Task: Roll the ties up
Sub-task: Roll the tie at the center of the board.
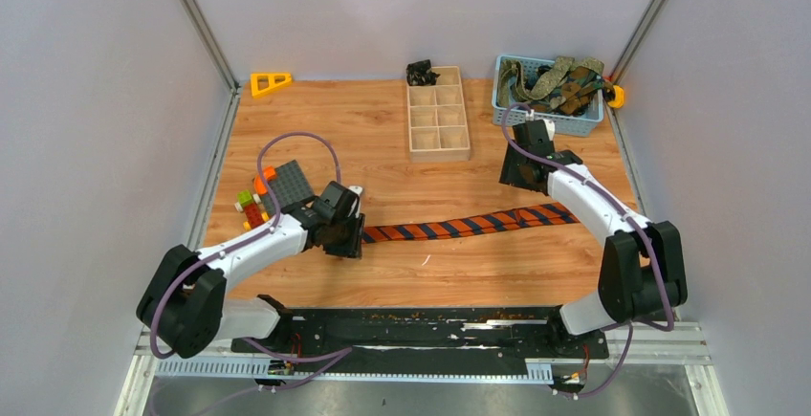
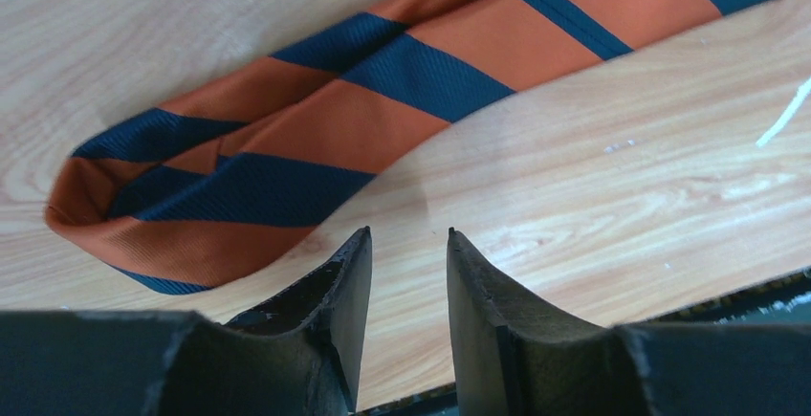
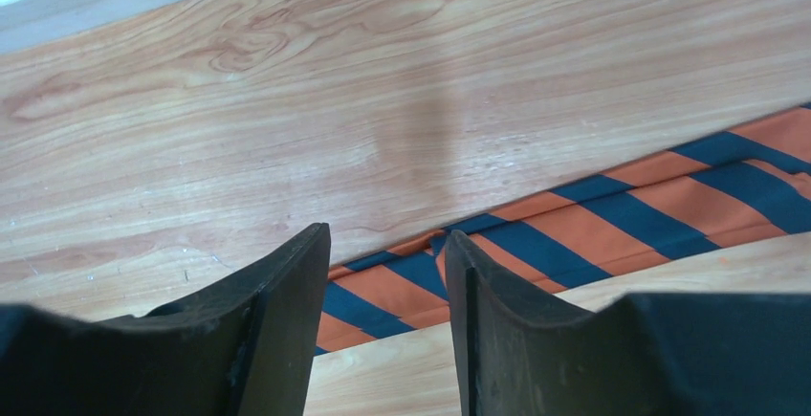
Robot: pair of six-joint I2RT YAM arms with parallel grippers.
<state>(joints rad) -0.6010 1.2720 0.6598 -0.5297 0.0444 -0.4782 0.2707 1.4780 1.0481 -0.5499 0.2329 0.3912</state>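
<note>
The orange and navy striped tie (image 1: 469,224) lies stretched across the middle of the table. Its left end (image 2: 220,177) is folded over on itself. My left gripper (image 1: 346,237) sits low at that folded end, just beside it. In the left wrist view the left gripper (image 2: 407,232) is open and empty, with bare wood between the fingers. My right gripper (image 1: 516,172) hovers behind the tie's right part, apart from it. In the right wrist view it (image 3: 387,232) is open and empty, with the tie (image 3: 622,215) beyond the fingertips. Olive and brown ties (image 1: 555,81) are heaped in a basket.
A blue basket (image 1: 536,118) stands at the back right and a wooden compartment box (image 1: 438,124) at the back middle, with a dark bundle (image 1: 421,73) behind it. Toy blocks (image 1: 251,202) and a grey plate (image 1: 292,181) lie at the left. An orange triangle (image 1: 271,81) lies far left.
</note>
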